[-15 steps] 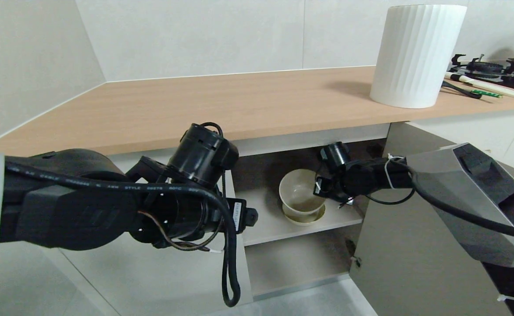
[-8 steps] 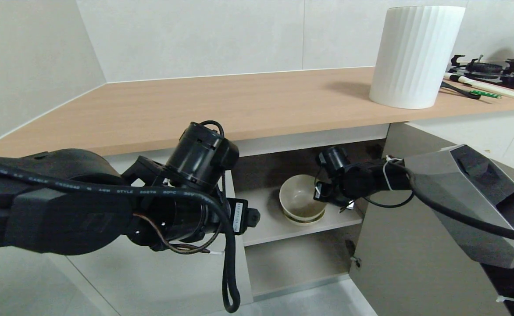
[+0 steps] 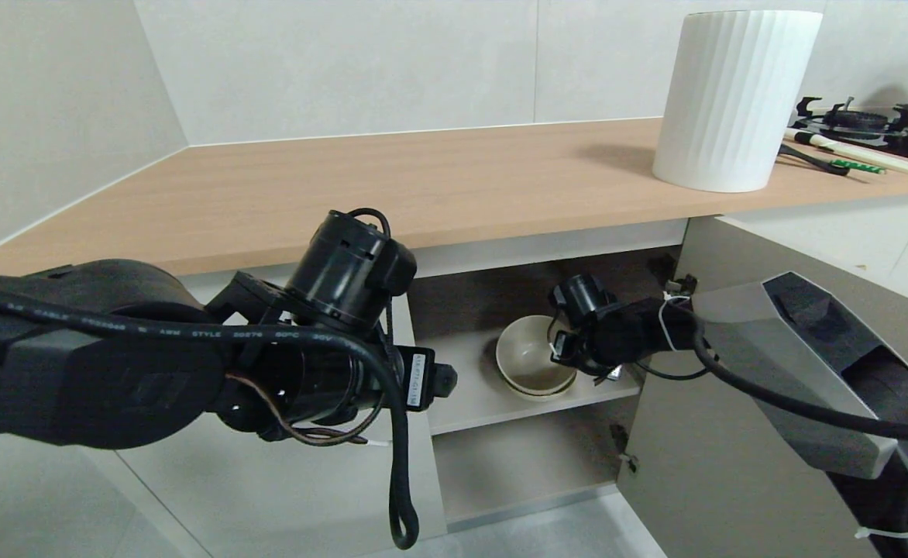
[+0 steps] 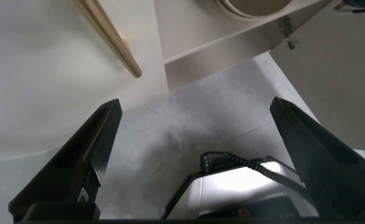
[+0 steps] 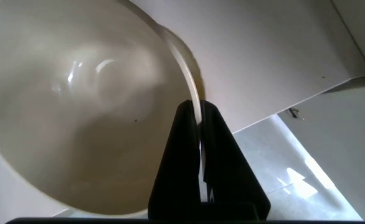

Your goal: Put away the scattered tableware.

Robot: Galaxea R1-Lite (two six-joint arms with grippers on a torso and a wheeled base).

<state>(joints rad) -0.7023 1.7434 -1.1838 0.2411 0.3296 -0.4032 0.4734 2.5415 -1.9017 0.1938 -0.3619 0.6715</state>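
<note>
Right now your right end effector (image 5: 199,111) is clamped on the rim of the beige bowl (image 5: 76,93), one finger inside the wall and one outside. In the head view that end effector (image 3: 556,350) sits at the bowl's (image 3: 527,358) three o'clock edge, inside the open cabinet. The bowl rests upright on the upper shelf (image 3: 469,395), nested on a second dish whose rim (image 5: 189,56) shows just outside the held one. The cabinet door (image 3: 717,465) stands swung out at four o'clock from the bowl. Your left end effector (image 4: 195,149) hangs with its fingers (image 4: 83,168) spread wide and nothing between them, pointing down at the grey floor (image 4: 189,130), well apart from the bowl at its nine o'clock side. Above the cabinet runs the wooden worktop (image 3: 423,178); a white ribbed container (image 3: 733,101) stands on it at one o'clock from the bowl, with a few utensils (image 3: 849,151) lying just beyond, beside the stove (image 3: 872,124).
</note>
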